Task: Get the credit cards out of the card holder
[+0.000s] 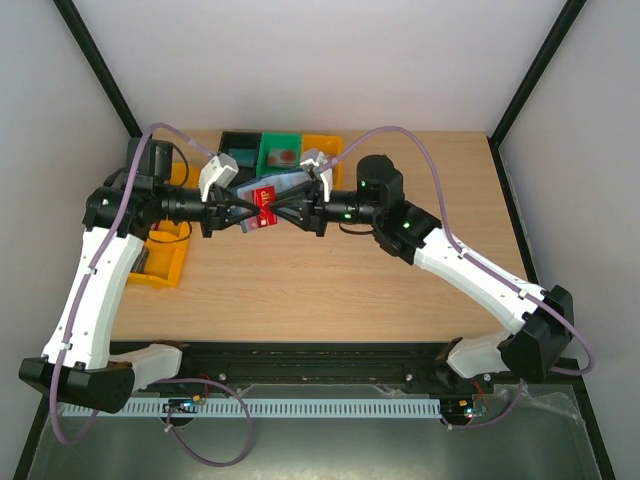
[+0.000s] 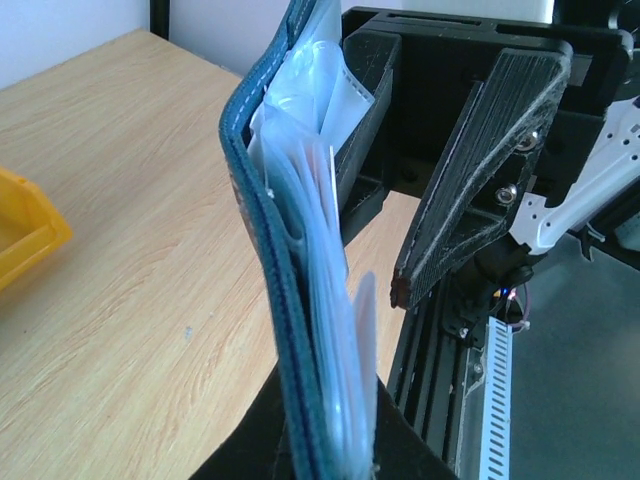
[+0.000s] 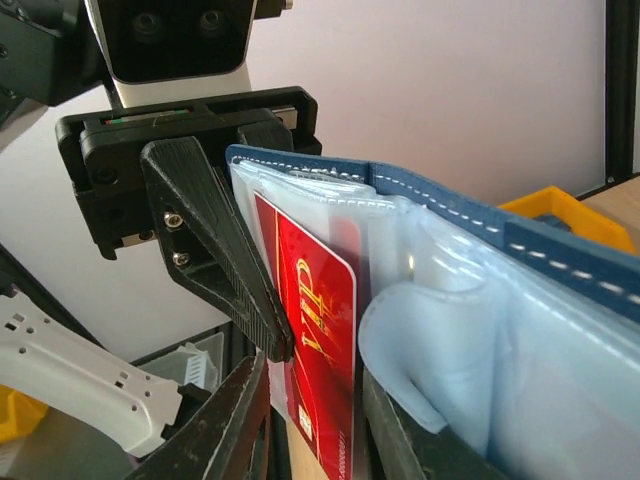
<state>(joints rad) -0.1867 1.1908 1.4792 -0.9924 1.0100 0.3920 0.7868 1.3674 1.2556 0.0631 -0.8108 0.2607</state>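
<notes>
Left gripper (image 1: 240, 212) clamps the card holder (image 3: 450, 195) midair above the table (image 1: 330, 280). Right gripper (image 3: 315, 430) jaws narrowly apart, straddling the red card (image 3: 315, 330), gap showing. We risk it slipping on the pull, or dragging the plastic sleeves (image 3: 440, 330) along.

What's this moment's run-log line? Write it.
left gripper: shut on card holder | right gripper: around red card, grip unclear | extraction: not yet done
</notes>
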